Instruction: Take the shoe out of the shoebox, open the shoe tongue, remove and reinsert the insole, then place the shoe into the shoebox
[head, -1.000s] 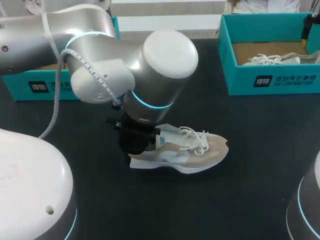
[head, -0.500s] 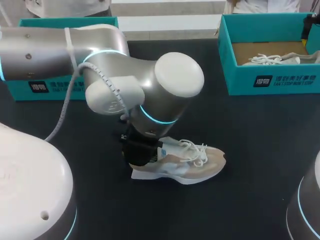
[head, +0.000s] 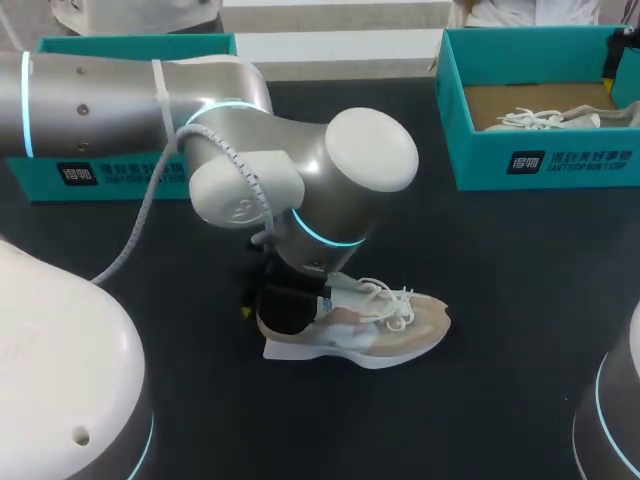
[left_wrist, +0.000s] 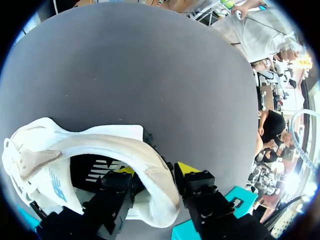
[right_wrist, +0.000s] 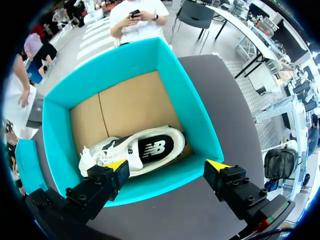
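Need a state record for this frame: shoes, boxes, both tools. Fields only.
shoe on table: beige and white lace-up sneaker, on its sole on the black table, outside both boxes
left tool: shut on that sneaker's heel collar, one finger inside, one outside
right tool: open, holding nothing, above the right teal cardboard shoebox
box contents: second white sneaker inside that shoebox
other box: left teal shoebox at the table's far side, contents not visible

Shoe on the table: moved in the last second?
Yes. The shoe, gripped by the left pincer, was lowered onto the table, away from the right shoebox.
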